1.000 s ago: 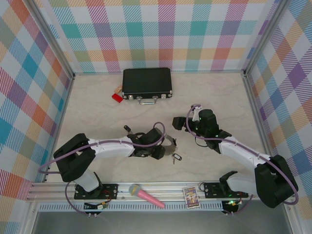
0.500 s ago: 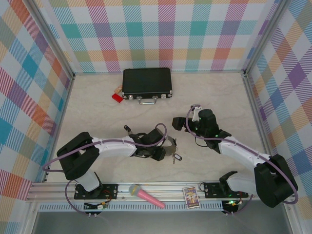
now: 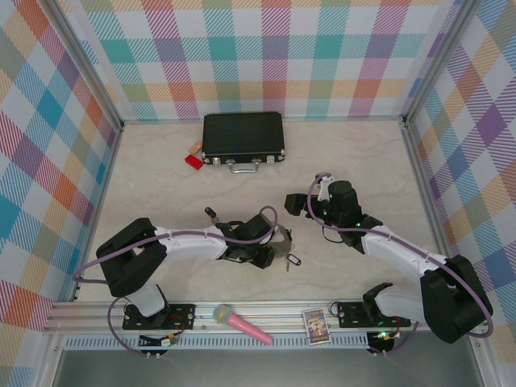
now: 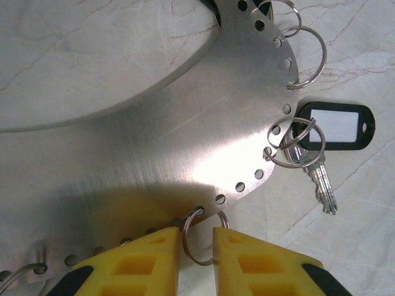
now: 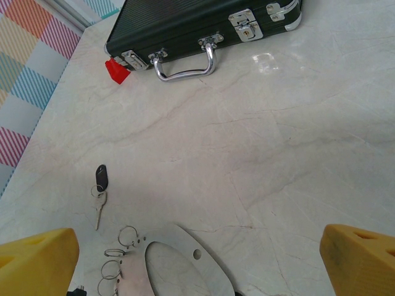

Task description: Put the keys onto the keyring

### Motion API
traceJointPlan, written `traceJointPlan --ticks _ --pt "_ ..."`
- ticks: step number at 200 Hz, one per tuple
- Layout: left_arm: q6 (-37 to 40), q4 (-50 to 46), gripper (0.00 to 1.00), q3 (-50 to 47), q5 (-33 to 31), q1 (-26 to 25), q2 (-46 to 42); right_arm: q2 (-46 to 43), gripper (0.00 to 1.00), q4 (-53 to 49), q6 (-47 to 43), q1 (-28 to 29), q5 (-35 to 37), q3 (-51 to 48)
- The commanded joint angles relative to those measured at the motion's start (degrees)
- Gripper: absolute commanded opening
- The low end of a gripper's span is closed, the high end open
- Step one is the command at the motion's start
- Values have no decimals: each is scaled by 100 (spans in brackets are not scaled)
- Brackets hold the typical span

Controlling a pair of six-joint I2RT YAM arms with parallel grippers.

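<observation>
Because the keyring (image 4: 185, 135) lies flat on the table (image 4: 74, 49), my left gripper (image 4: 197, 237) straddles 1 small loop (image 4: 199, 263) on its rim, fingers (image 4: 142, 259) nearly together; whether they pinch yet I cannot tell. 1 key (image 4: 318, 169) already hangs rightward. My right gripper (image 5: 199, 259) hovers wide open, free to fetch another.

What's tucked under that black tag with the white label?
A silver key: its head slips beneath the left end of the black tag, blade pointing away. A split ring on the keyring crosses over both, hiding how they join.
</observation>
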Motion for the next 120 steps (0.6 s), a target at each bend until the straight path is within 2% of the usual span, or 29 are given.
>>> traceJointPlan --ticks 1,57,68,80,96,120 --pt "-7 -149 21 97 42 -71 125 -7 99 154 -18 30 -55 91" --pt "-276 80 21 76 70 -76 211 -48 99 143 -16 36 -37 75" --pt "-336 129 16 68 77 -78 230 -49 99 132 -16 35 -37 81" --pt "-406 183 15 50 70 -80 198 -59 99 137 -16 36 -29 80" --pt "-470 161 4 44 0 -75 116 -60 99 137 -21 34 -29 72" --pt "-546 109 4 79 -79 -74 -64 -70 99 137 -12 36 -21 75"
